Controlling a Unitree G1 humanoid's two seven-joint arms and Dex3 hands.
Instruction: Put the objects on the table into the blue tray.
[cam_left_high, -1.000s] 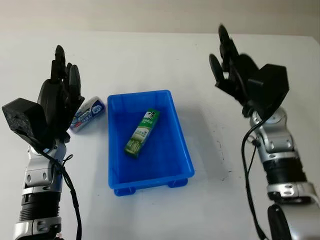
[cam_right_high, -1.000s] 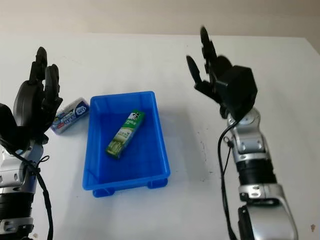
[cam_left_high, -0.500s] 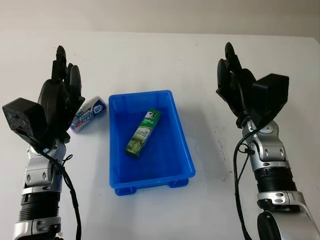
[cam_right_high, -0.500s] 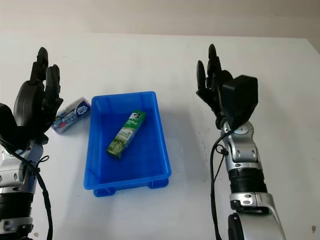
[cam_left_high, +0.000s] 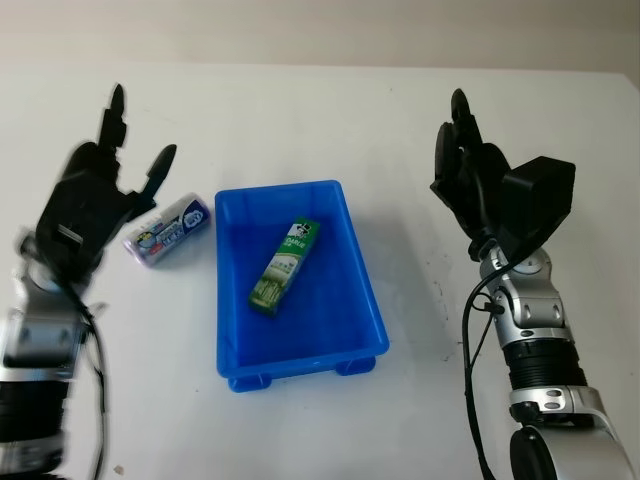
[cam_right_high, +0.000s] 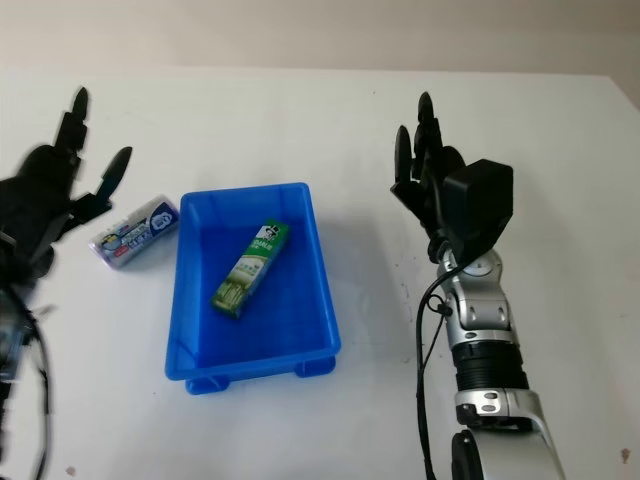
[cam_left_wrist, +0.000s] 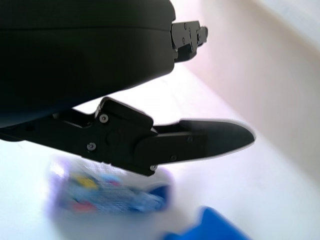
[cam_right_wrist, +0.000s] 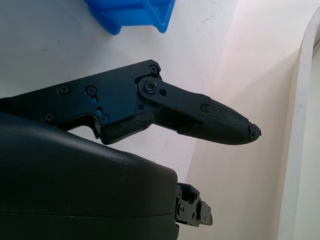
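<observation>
We see the blue tray (cam_left_high: 300, 350) sitting near the middle of the white counter (cam_left_high: 300, 110), closer to the front edge than the back edge. Inside the tray lies a green box (cam_left_high: 284, 266), long and thin, flat on the tray floor and slanted, nearer the tray's back wall. Just outside the tray's left wall, by its back left corner, lies a small packet (cam_left_high: 167, 230) with blue and white print. It is on the counter, close to the tray but not touching it. In the left wrist view we see the same packet (cam_left_wrist: 107, 195) as a blur under one black finger, with a bit of the blue tray corner (cam_left_wrist: 210, 227) next to it. The left hand (cam_left_high: 95, 195) is up over the counter near the left edge, just beside the packet, and we see no touch between them. Its fingers (cam_left_high: 158, 165) are wide and hold nothing. The right hand (cam_left_high: 475, 180) is up on the right side of the counter, well apart from the tray. Its fingers (cam_right_wrist: 220, 120) point toward the back edge, and they are wide and hold nothing too.
</observation>
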